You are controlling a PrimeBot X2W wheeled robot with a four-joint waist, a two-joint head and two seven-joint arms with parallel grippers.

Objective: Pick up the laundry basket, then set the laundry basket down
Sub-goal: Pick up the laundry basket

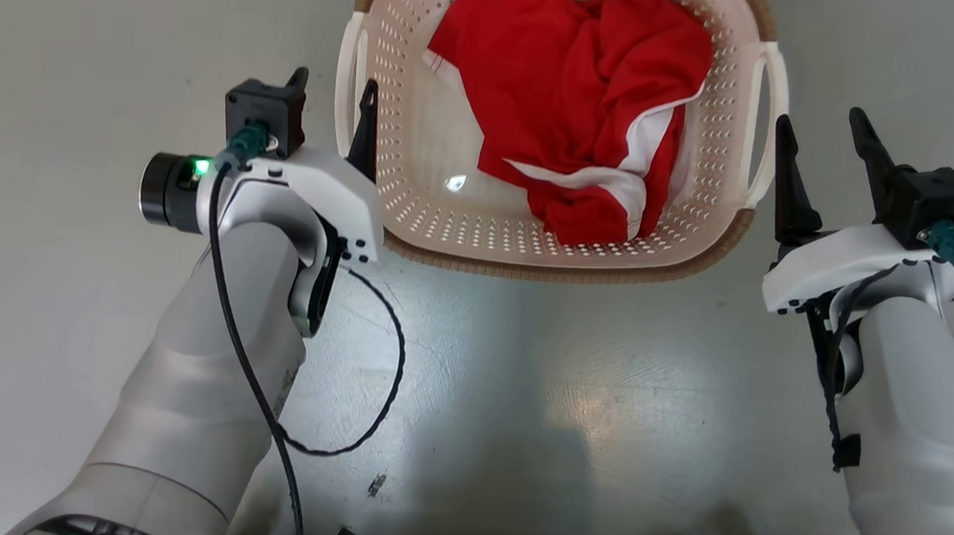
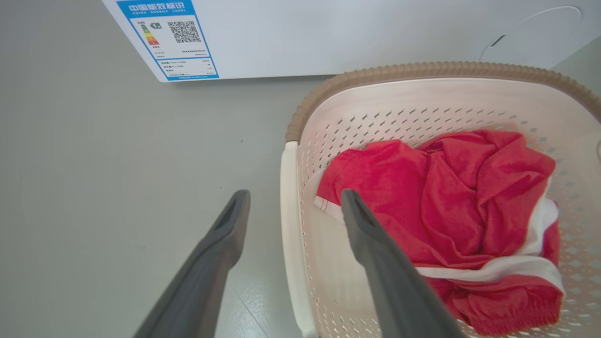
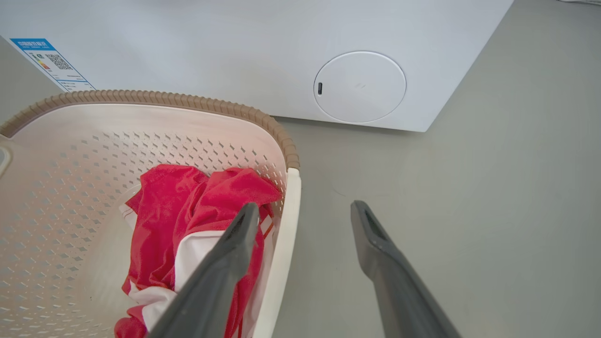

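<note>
Here, the laundry basket (image 1: 416, 171) sits on the grey floor (image 1: 80, 63), holding a red garment (image 1: 574, 81). Left fingers (image 1: 365, 130) and right fingers (image 1: 789, 184) are spread apart, each pair straddling its own side of the basket.

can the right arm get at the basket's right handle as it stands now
Probably yes. The right pincer is open, and the white handle of the laundry basket lies between its fingers, one over the basket, one over bare floor; nothing blocks it.
</note>
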